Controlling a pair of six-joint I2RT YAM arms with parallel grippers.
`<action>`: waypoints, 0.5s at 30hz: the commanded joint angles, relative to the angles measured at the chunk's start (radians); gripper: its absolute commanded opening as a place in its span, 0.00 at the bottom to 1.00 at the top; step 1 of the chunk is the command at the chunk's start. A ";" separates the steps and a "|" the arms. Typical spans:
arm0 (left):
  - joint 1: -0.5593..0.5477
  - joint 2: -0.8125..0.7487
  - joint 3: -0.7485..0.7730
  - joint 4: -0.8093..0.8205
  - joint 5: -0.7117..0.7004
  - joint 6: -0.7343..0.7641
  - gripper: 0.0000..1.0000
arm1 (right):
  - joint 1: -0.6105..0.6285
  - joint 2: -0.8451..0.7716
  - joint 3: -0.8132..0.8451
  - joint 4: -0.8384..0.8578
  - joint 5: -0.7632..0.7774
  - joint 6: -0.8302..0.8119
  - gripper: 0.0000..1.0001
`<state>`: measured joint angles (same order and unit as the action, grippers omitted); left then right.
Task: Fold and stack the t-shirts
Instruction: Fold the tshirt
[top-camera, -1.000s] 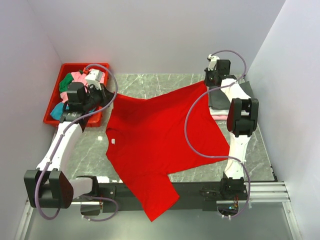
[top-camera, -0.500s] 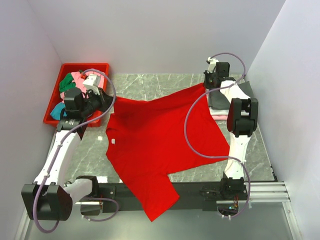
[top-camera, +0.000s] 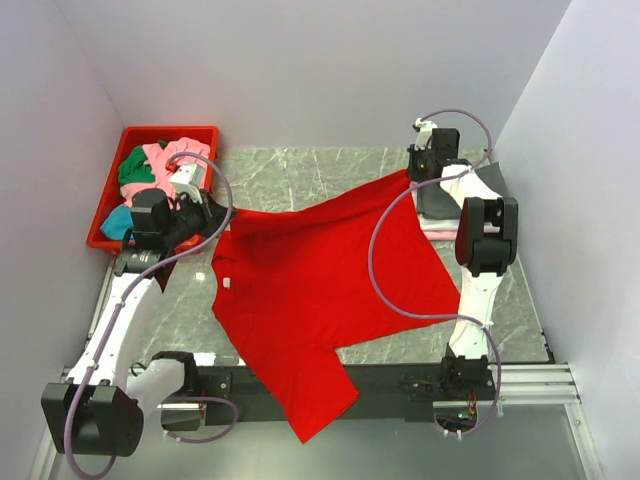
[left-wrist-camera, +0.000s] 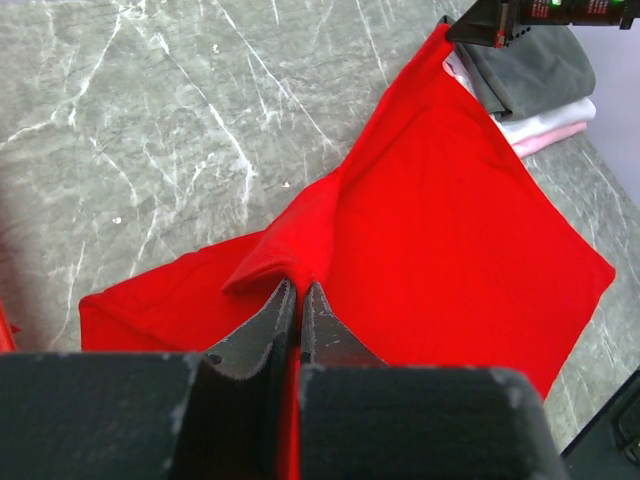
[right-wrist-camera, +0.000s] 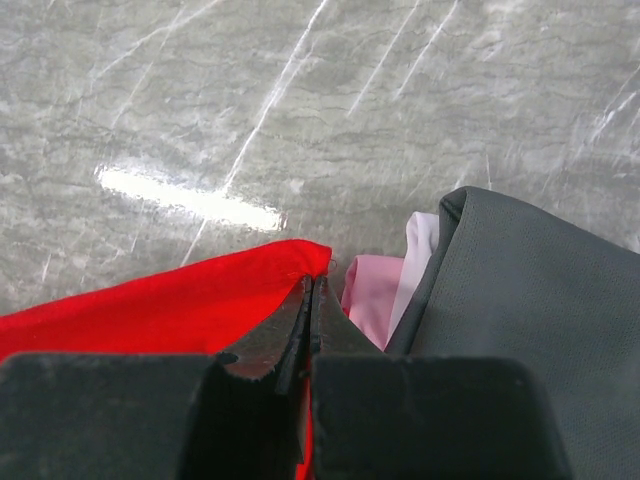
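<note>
Cloth covers the middle of the worktop (top-camera: 300, 170) in the overhead view. The red t-shirt (top-camera: 320, 290) lies spread there, with one end drooping over the near edge. The left fingers (top-camera: 213, 211) pinch its far-left part, just beside the red bin (top-camera: 170, 130) at the far-left corner. The bin holds a crumpled pink tee (top-camera: 165, 155), a green tee (top-camera: 133, 167) and a teal tee (top-camera: 118, 222). The right fingers (top-camera: 414, 172) hold the shirt's far-right corner next to a folded stack (top-camera: 440, 205) by the right edge.

From the left wrist, the left fingers (left-wrist-camera: 265, 325) are pressed together on a raised ridge of the red t-shirt (left-wrist-camera: 440, 200). The cloth runs up to its far corner beside the folded stack (left-wrist-camera: 535, 75), which is dark grey over white over pink.

From the right wrist, the right fingers (right-wrist-camera: 275, 340) are clamped on the tip of the red t-shirt (right-wrist-camera: 200, 300), over bare worktop (right-wrist-camera: 300, 100). The folded stack (right-wrist-camera: 500, 290) sits just beside them, its pink and white layers showing under the dark grey.
</note>
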<state>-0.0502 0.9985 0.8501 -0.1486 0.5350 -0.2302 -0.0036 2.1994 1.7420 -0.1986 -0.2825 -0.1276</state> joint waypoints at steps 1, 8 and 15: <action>-0.008 -0.038 -0.005 0.012 0.023 -0.009 0.01 | -0.006 -0.085 -0.027 0.073 -0.014 0.003 0.00; -0.013 -0.063 -0.028 -0.006 0.022 -0.008 0.01 | -0.013 -0.113 -0.058 0.083 -0.030 -0.004 0.00; -0.025 -0.069 -0.052 0.000 0.020 -0.027 0.01 | -0.016 -0.148 -0.124 0.113 -0.063 -0.026 0.00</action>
<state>-0.0666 0.9524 0.8093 -0.1665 0.5365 -0.2356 -0.0113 2.1296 1.6417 -0.1429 -0.3210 -0.1360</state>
